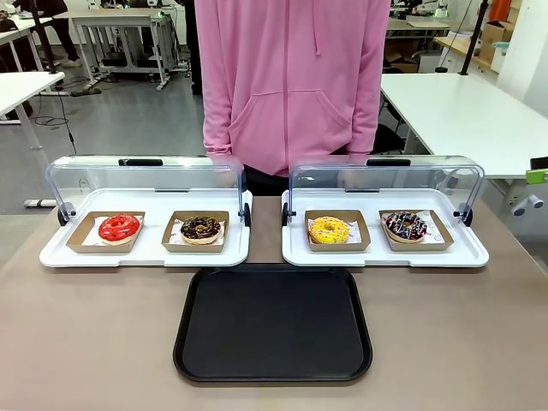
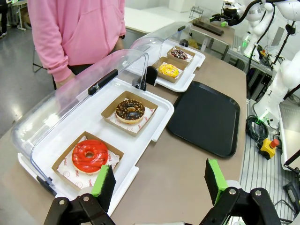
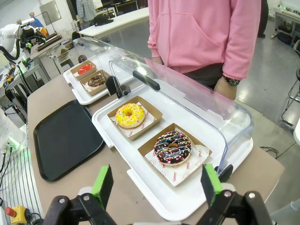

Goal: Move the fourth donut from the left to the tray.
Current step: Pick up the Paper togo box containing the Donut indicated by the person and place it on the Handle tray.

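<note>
Sitting in its brown cardboard holder (image 1: 437, 242), the fourth donut (image 1: 406, 226) occupies the right end of the right white tray (image 1: 385, 258), whose clear lid (image 1: 385, 176) is swung back. The black tray (image 1: 272, 324) lies just in front, toward the middle. The left gripper (image 2: 159, 182) and right gripper (image 3: 157, 185) hang spread wide, grasping nothing.

- Front view: you look from the robot's side across the table (image 1: 68, 342) at a person (image 1: 291, 86) standing at the far edge. The tray (image 1: 272, 324) lies nearest you. Beyond it, the red donut (image 1: 119, 227) is at left and the fourth donut (image 1: 406, 225) at right.
- Left wrist view: you look down over the left gripper (image 2: 160, 164) from the table's left end, along the row of donuts. The red donut is close, the fourth donut far.
- Right wrist view: you look down over the right gripper (image 3: 156, 166) from the right end. The fourth donut is close, the red donut far.
- All three views share the tray, the donuts and the person.
</note>
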`<state>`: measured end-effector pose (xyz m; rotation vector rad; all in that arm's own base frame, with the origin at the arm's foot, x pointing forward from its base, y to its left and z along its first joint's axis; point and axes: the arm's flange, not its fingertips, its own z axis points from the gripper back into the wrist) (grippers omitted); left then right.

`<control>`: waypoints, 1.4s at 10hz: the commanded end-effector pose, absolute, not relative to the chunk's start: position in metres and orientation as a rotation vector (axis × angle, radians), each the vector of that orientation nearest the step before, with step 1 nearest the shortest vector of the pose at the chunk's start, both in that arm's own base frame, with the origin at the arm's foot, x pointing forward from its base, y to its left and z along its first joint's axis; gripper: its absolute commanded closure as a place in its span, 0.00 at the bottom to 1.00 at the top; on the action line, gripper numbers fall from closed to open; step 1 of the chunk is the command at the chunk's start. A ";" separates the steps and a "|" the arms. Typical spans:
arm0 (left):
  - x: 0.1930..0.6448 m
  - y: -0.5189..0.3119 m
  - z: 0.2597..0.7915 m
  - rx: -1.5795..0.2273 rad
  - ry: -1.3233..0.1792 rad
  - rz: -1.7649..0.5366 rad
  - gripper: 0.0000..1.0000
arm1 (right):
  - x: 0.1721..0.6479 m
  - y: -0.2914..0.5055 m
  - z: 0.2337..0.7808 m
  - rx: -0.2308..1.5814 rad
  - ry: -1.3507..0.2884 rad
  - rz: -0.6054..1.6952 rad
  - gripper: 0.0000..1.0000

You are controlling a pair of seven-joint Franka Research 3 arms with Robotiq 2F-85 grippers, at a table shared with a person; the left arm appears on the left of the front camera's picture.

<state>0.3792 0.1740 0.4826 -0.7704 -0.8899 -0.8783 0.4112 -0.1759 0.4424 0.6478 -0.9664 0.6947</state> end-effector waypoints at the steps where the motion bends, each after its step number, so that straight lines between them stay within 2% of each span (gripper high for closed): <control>1: 0.379 0.177 0.482 -0.771 -0.900 -0.903 0.00 | 0.415 -0.177 0.442 0.646 -1.009 0.712 0.00; 14: 0.379 0.177 0.482 -0.771 -0.900 -0.903 0.00 | 0.415 -0.177 0.442 0.646 -1.009 0.712 0.00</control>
